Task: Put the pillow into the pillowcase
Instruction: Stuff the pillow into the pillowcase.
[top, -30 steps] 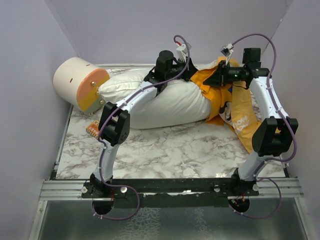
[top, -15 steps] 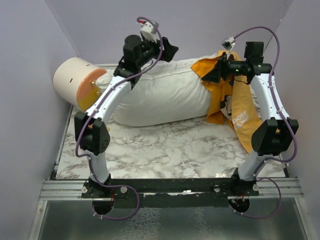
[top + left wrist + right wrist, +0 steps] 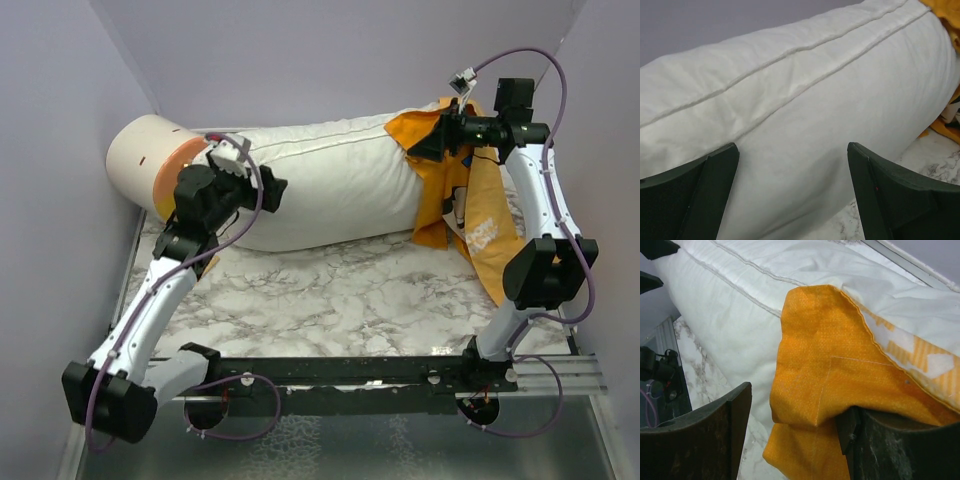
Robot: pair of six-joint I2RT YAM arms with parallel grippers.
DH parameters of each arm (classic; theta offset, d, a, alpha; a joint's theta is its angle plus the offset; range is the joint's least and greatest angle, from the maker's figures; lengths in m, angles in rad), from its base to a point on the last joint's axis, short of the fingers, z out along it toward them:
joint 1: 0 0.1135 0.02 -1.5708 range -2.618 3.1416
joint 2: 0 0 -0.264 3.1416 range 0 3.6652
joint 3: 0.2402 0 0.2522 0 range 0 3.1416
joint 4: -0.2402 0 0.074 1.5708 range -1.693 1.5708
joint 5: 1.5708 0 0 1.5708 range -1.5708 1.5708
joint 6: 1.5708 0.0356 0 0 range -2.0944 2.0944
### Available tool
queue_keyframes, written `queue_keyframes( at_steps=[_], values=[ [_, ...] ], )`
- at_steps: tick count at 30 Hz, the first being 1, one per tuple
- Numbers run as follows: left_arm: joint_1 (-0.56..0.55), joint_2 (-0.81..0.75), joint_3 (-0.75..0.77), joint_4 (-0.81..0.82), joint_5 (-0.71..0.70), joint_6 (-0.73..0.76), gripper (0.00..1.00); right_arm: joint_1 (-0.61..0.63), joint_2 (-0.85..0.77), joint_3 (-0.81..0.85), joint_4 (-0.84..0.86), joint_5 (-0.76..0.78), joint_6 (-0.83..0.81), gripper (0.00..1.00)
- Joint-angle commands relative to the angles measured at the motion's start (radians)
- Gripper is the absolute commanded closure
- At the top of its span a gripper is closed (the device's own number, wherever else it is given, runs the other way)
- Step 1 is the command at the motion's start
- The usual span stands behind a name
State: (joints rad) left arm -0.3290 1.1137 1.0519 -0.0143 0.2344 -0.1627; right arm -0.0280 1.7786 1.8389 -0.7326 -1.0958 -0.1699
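Pillow (image 3: 330,190) lies along the back of the table (image 3: 340,290), right end inside the pillowcase (image 3: 478,225); it's plump and squashy and the case thin and floppy, so pinch the hem, with left gripper (image 3: 792,148) spread and empty, right gripper (image 3: 794,405) spread around the hem.

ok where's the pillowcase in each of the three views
top external: the pillowcase is upper right, bunched over the right end of the pillow, with one strip trailing toward the near edge.
left wrist: only orange slivers at the far right edge.
right wrist: it fills the centre and lower right.
shared landmark: the pillow's double seam, running toward the orange fabric in all three.
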Motion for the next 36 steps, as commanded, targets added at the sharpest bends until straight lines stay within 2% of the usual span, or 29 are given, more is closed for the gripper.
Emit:
queue_keyframes(
  at_steps=[1, 5, 13, 16, 21, 23, 24, 25, 26, 27, 28, 32, 36],
  values=[
    [0.048, -0.207, -0.104, -0.085, -0.174, -0.079, 0.07, -0.007, 0.032, -0.011, -0.002, 0.047, -0.008, 0.34],
    [0.055, -0.251, -0.098, -0.242, -0.253, -0.079, 0.07, -0.007, 0.047, -0.001, -0.008, 0.050, -0.011, 0.34],
    [0.054, -0.190, 0.058, -0.500, -0.428, -0.017, 0.06, -0.007, 0.048, -0.004, -0.014, 0.068, -0.020, 0.34],
    [0.059, -0.136, 0.035, -0.433, -0.365, -0.006, 0.06, -0.007, 0.054, 0.003, -0.019, 0.069, -0.021, 0.34],
    [0.089, -0.004, 0.017, -0.173, -0.087, -0.043, 0.08, -0.007, 0.050, 0.059, -0.084, 0.091, -0.071, 0.33],
    [0.099, 0.050, 0.021, -0.080, 0.029, -0.062, 0.18, -0.009, 0.037, 0.090, -0.118, 0.107, -0.101, 0.30],
    [0.106, 0.075, 0.025, -0.043, 0.081, -0.071, 0.31, -0.013, 0.031, 0.107, -0.134, 0.110, -0.111, 0.28],
    [0.114, 0.101, 0.031, -0.013, 0.124, -0.082, 0.49, -0.022, 0.023, 0.120, -0.146, 0.108, -0.116, 0.27],
    [0.124, 0.124, 0.042, 0.004, 0.156, -0.095, 0.76, -0.036, 0.013, 0.128, -0.153, 0.098, -0.116, 0.25],
    [0.135, 0.144, 0.054, 0.014, 0.177, -0.107, 0.92, -0.057, 0.000, 0.129, -0.156, 0.083, -0.111, 0.25],
    [0.147, 0.161, 0.065, 0.018, 0.197, -0.114, 0.99, -0.083, -0.017, 0.122, -0.156, 0.062, -0.107, 0.25],
    [0.197, 0.209, 0.105, 0.039, 0.271, -0.170, 1.00, -0.210, -0.107, 0.024, -0.148, -0.016, -0.126, 0.25],
    [0.235, 0.272, 0.149, 0.033, 0.314, -0.211, 1.00, -0.314, -0.211, -0.103, -0.163, -0.014, -0.186, 0.23]
  ],
)
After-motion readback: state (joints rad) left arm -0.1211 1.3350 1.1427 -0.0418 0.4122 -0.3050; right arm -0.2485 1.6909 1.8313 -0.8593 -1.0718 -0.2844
